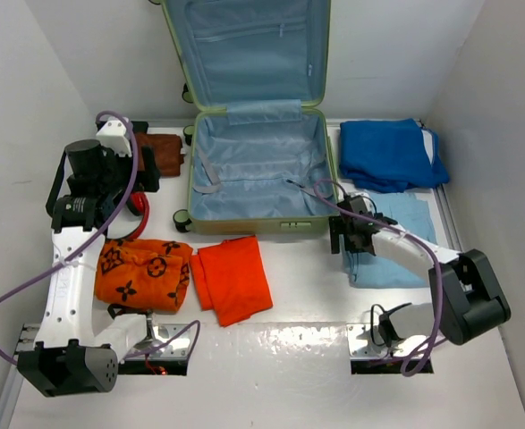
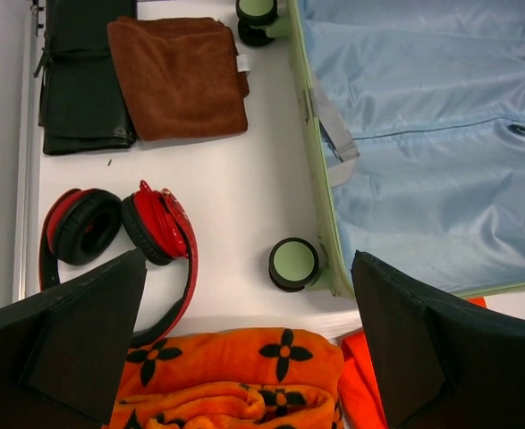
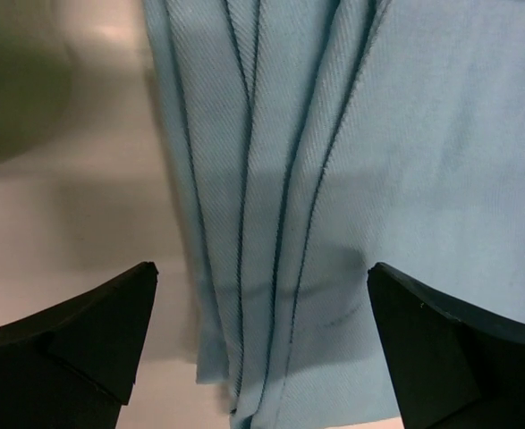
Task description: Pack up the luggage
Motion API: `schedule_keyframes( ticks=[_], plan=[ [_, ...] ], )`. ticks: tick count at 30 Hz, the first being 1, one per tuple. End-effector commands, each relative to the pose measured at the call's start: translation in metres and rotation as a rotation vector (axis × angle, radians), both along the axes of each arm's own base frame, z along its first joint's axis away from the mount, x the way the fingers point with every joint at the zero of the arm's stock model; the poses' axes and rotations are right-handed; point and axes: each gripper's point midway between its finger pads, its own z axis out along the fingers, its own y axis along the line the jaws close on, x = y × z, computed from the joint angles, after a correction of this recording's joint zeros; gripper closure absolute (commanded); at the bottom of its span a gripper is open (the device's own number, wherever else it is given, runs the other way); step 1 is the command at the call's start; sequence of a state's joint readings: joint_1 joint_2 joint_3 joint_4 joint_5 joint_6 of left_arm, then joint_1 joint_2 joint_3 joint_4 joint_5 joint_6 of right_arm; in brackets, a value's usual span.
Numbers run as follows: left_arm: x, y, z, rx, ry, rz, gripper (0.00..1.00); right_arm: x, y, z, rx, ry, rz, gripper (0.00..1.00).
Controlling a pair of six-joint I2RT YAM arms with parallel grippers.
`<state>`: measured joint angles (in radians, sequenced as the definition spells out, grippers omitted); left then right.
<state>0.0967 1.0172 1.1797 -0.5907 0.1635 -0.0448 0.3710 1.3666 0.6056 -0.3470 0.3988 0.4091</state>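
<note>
Luggage (image 1: 258, 174): lies open on the surface (image 1: 289, 366), lid propped upright at the back. Both compartments show bare light blue lining, so nothing appears packed yet. It sits between the 2 grippers, right of the left one and left of the right one, presumably so either arm can reach in.

Left gripper (image 2: 249, 256): jaws spread fully apart and holding nothing. It hangs above the surface just beside the luggage's near wheel (image 2: 293, 264).

Items around the left gripper: red headphones (image 2: 119, 228) lie just to its left. A brown towel (image 2: 180, 76) and a black pouch (image 2: 83, 80) lie beyond it. An orange patterned towel (image 2: 235, 375) lies beneath it on the wrist side (the nearest soft item, and so a likely first pick for this arm).

Right gripper (image 3: 262, 268): jaws equally wide and empty. It is poised low over a folded light blue cloth (image 3: 351, 179), whose stacked edges run between the 2 fingers. This stance suits a pinch from above.

Items around the right gripper: a dark blue cloth (image 1: 387, 152) lies beyond it. An orange-red cloth (image 1: 233, 277) lies well to its left, near the luggage's front edge.

Layout rationale: the goods are spread on both flanks of the luggage, each group on 1 arm's side. This is judged to let the arms share the work without crossing.

Stage: judged the outset, with no item lifted and the right arm closest to a first grasp.
</note>
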Motion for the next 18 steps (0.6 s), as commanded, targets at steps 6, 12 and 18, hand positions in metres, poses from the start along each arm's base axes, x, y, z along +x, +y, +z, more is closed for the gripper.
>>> schedule_keyframes(
  ticks=[6,12,18],
  plan=[
    [0.007,0.000,0.025,0.011,-0.064,0.008,0.00,0.001,-0.013,-0.026,0.044,0.127,-0.165,0.00],
    [0.007,0.006,0.034,0.040,-0.083,0.028,0.00,-0.023,-0.065,-0.034,-0.086,0.212,-0.264,0.00],
    [0.013,0.008,0.034,0.043,-0.075,0.037,0.00,-0.035,-0.090,-0.032,-0.122,0.221,-0.210,0.06]
  ],
)
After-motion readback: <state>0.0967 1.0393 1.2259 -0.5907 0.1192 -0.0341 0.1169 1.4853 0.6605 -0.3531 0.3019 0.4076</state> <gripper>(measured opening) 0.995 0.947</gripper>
